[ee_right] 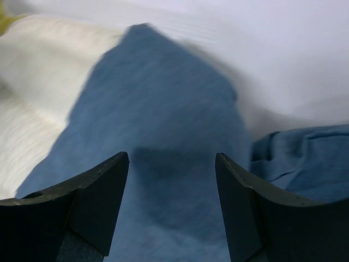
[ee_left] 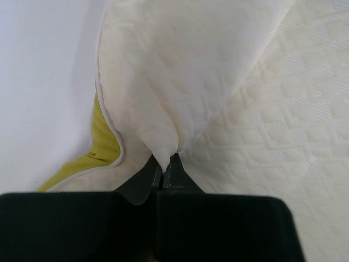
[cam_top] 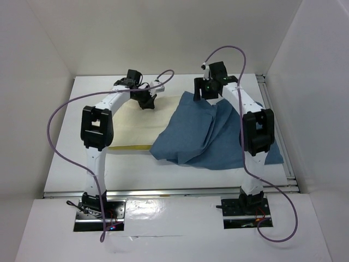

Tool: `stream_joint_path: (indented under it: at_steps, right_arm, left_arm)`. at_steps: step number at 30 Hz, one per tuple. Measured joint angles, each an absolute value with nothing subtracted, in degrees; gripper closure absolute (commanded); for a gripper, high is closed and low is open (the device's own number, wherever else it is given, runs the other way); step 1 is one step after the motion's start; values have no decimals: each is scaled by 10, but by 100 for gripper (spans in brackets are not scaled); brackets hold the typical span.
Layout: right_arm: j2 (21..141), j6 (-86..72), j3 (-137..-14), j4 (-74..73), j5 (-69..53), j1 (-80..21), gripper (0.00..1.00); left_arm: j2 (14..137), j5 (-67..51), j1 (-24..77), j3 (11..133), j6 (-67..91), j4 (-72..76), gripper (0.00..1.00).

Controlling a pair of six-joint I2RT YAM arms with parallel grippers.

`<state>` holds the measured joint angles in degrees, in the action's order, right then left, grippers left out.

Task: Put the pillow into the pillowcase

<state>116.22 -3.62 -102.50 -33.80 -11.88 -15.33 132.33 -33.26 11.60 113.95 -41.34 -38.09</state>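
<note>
The cream-white pillow (cam_top: pixel 131 126) lies flat on the left half of the table, its right part under the dusty-blue pillowcase (cam_top: pixel 210 134), which lies wrinkled on the right. My left gripper (ee_left: pixel 164 165) is shut on a pinched fold of the pillow (ee_left: pixel 218 82) near its far edge; in the top view the left gripper (cam_top: pixel 146 100) sits over that edge. My right gripper (ee_right: pixel 172 158) hangs open just above the far corner of the pillowcase (ee_right: pixel 163 103), nothing between its fingers; from above, the right gripper (cam_top: pixel 204 90) is at the cloth's far edge.
White walls enclose the table (cam_top: pixel 98 169) on the left, right and back. A pale yellow edge (ee_left: pixel 103 148) of the pillow shows by the left gripper. Purple cables (cam_top: pixel 60 117) loop over both arms. A metal rail (cam_top: pixel 272 103) runs along the table's right side.
</note>
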Motion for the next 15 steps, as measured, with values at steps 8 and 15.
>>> stream_joint_path:
  at_steps: [8,15]
  right_arm:
    - [1201,-64,-1098,-340,-144,-123,28]
    - [1201,-82,-1145,-335,-217,-125,26]
  left_arm:
    - [1167,-244,120,926,-395,-247,100]
    - [1088,-168,135,852,-403,-198,100]
